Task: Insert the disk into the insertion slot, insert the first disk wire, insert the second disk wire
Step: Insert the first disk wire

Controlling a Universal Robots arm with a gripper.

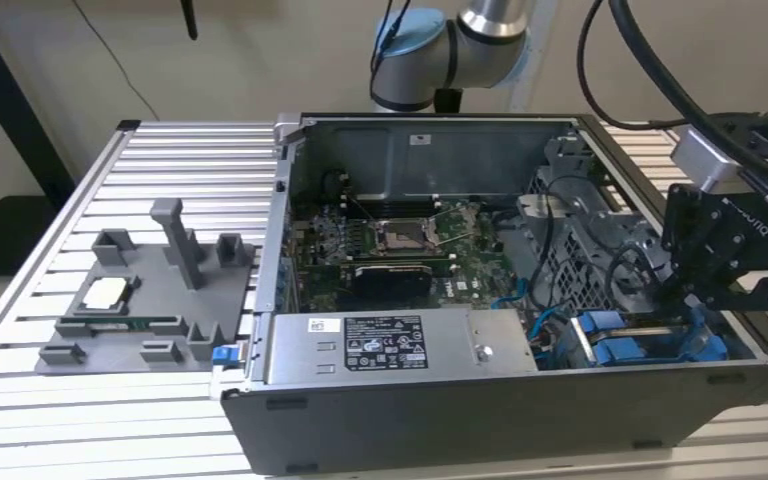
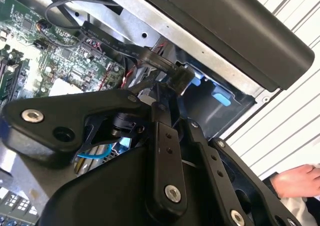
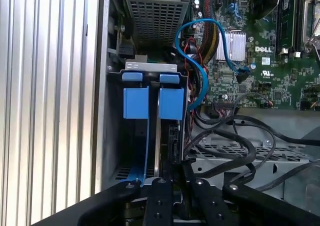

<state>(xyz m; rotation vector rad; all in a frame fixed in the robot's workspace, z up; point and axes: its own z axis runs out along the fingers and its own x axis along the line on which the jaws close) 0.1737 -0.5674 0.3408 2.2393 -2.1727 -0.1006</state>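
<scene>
Ribbed aluminium worktop (image 1: 184, 170) carries an open dark computer case (image 1: 491, 430) lying on its side, and the arm's hand (image 2: 167, 86) is down inside one corner of it. The disk (image 3: 170, 103) is right under the hand. It stands on edge in its blue frame, pushed down into the insertion slot (image 3: 150, 66), the grey metal bay against the case wall. A second blue frame (image 3: 135, 103) sits just beside it in the same bay. So the first step looks done to me.

The hand is closed, its fingertips pinched together on what seems to be the black plug (image 2: 181, 76) of a black wire (image 2: 150, 56) that runs back over the circuit board. I'd judge the work is at one of the two wire steps. Whether this is the first or the second wire I cannot tell. The disk's sockets are hidden behind the hand, so I can't say if anything is plugged in there yet.

Beyond the hand, the case holds the green circuit board (image 1: 398, 240) and a grey power-supply box (image 1: 398, 345) with a white sticker. A thin blue cable (image 3: 200, 51) curls up from beside the bay, near a tangle of black leads (image 3: 240, 136). Well away from the hand, out on the worktop, a grey holder tray (image 1: 144, 275) with upright posts holds a small pale square part (image 1: 104, 292).
</scene>
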